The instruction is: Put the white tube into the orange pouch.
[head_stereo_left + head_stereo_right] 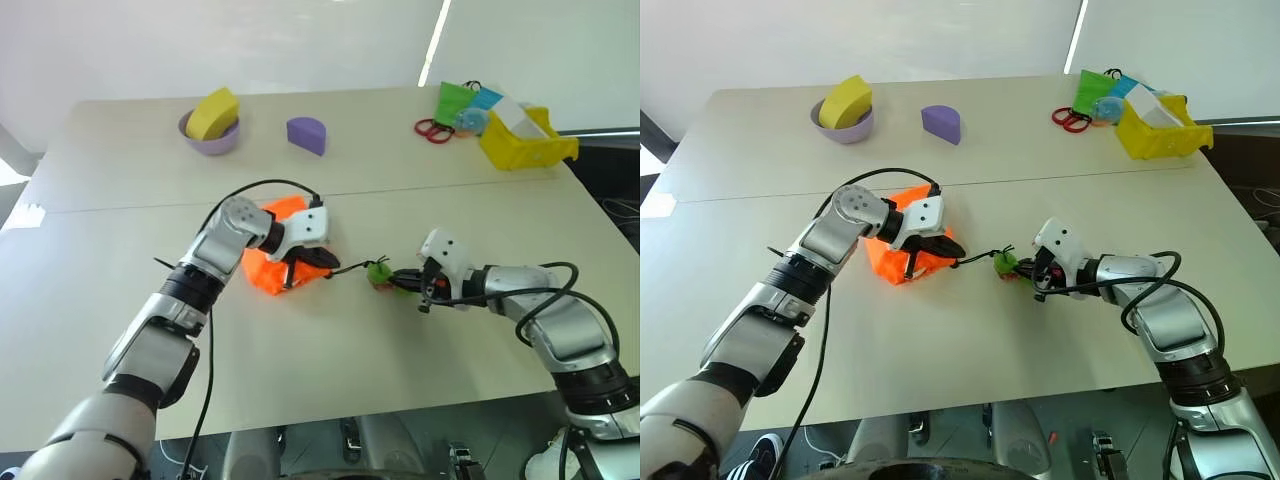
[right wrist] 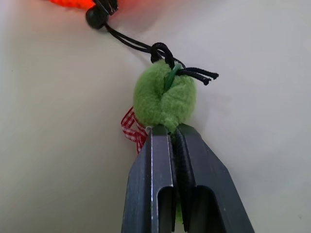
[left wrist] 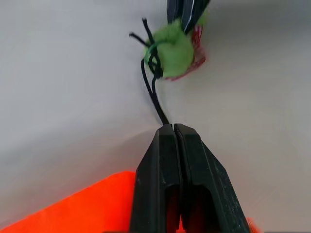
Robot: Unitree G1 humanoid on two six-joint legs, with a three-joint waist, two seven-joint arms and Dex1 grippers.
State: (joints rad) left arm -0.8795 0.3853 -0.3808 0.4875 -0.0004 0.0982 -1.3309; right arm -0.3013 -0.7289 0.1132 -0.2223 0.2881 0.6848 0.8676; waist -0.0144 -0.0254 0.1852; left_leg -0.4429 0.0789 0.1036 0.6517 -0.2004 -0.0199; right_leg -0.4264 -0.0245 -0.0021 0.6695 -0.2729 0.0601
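Table [image 1: 120, 180]: holds everything; the far side carries a yellow bin [image 1: 525, 140], a purple bowl [image 1: 210, 138] with a yellow block, and a purple wedge [image 1: 307, 134], all well apart from the work.
Orange pouch [image 1: 268, 268]: lies near the middle, partly under the left arm, its mouth end toward the cord.
Left gripper [image 3: 173, 133]: fingers clenched on the black cord [image 3: 153, 94] right at the pouch's mouth, probably to steady that end.
Right gripper [image 2: 167, 133]: fingers pinched on the fuzzy green ball [image 2: 164, 99], holding the cord stretched, probably cinching the pouch.
White tube: cannot be seen on the table; possibly already inside the pouch.
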